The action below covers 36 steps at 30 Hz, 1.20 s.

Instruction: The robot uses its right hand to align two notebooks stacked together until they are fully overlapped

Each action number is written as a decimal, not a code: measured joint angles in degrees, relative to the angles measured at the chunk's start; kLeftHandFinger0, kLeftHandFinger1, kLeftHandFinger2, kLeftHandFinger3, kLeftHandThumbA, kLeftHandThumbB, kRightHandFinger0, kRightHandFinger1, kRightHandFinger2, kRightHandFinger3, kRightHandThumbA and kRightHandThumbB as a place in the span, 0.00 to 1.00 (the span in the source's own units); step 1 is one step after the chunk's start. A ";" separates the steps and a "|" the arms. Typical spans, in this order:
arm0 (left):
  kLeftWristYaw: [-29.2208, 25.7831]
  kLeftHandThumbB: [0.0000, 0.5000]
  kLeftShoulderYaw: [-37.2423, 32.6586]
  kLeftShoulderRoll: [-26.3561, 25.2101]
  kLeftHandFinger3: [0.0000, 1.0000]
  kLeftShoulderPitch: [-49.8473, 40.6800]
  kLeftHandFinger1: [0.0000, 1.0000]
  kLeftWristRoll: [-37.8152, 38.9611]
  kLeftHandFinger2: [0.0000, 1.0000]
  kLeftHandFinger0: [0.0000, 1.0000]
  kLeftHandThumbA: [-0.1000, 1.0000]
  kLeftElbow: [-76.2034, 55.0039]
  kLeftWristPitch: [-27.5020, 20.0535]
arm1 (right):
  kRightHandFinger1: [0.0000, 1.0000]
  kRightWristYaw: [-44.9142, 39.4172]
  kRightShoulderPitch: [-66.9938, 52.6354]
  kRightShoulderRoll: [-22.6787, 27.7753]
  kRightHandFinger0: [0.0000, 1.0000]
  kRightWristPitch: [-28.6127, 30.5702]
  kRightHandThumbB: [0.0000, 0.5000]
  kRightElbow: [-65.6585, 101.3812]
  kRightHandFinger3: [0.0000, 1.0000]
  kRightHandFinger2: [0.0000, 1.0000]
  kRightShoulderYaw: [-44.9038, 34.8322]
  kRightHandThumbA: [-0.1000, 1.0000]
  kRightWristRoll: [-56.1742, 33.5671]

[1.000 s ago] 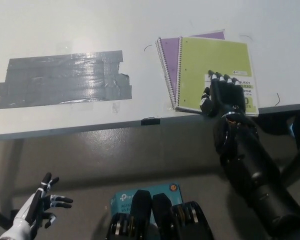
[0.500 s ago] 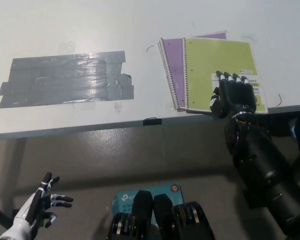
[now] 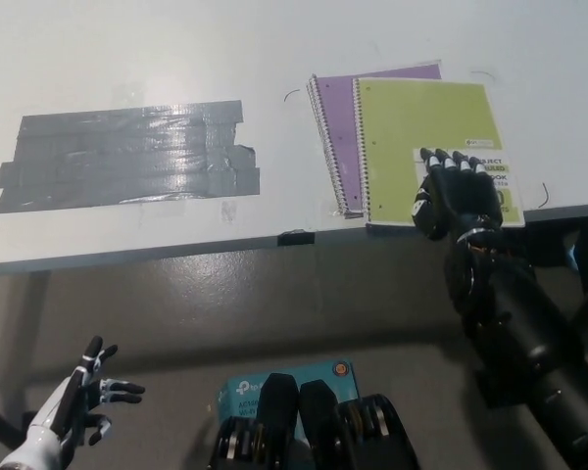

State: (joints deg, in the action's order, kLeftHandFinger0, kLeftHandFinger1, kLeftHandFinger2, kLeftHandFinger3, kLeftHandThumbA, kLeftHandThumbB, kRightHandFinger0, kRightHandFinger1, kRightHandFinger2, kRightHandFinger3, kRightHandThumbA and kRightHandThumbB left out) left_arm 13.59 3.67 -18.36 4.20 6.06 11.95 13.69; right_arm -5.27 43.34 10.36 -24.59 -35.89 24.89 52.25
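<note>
Right hand (image 3: 458, 195) flat, fingers spread on green notebook (image 3: 426, 142); spiral edge left, purple notebook (image 3: 335, 122) protruding left; left hand (image 3: 73, 406) splayed, empty.

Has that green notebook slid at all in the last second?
Yes. The green notebook slid right, baring more of the purple notebook beneath it.

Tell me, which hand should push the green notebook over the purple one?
The right hand, I think. It lies flat on the green notebook, beside the purple notebook. The left hand hangs open below the table.
</note>
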 measured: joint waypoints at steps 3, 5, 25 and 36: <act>0.01 1.00 -0.01 0.00 1.00 -0.02 0.59 0.01 0.51 0.48 1.00 -0.03 0.00 | 1.00 -0.19 0.17 1.33 1.00 1.16 0.85 0.02 1.00 1.00 2.91 1.00 0.06; 0.02 1.00 -0.01 0.00 1.00 -0.04 0.58 0.02 0.50 0.48 1.00 -0.02 -0.01 | 1.00 -0.23 0.48 2.26 1.00 2.06 0.92 -0.20 1.00 1.00 4.85 1.00 0.24; 0.03 1.00 -0.23 0.00 1.00 0.04 0.59 -0.14 0.48 0.49 1.00 0.07 -0.11 | 1.00 -5.37 5.33 6.78 1.00 9.22 1.00 -2.25 1.00 1.00 10.92 1.00 -0.27; 0.03 1.00 -0.22 0.00 1.00 0.61 0.55 -0.11 0.49 0.43 1.00 0.02 -0.12 | 1.00 -6.45 5.90 6.41 1.00 9.14 0.98 -2.64 1.00 1.00 10.93 1.00 -0.24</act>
State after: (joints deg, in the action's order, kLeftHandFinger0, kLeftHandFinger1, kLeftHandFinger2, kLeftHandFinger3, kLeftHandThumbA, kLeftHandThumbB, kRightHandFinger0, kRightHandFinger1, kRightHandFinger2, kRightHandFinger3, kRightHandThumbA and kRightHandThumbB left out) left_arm 13.63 3.45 -18.36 4.81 5.94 11.97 13.58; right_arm -11.72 49.24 16.77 -15.44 -38.53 35.82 52.02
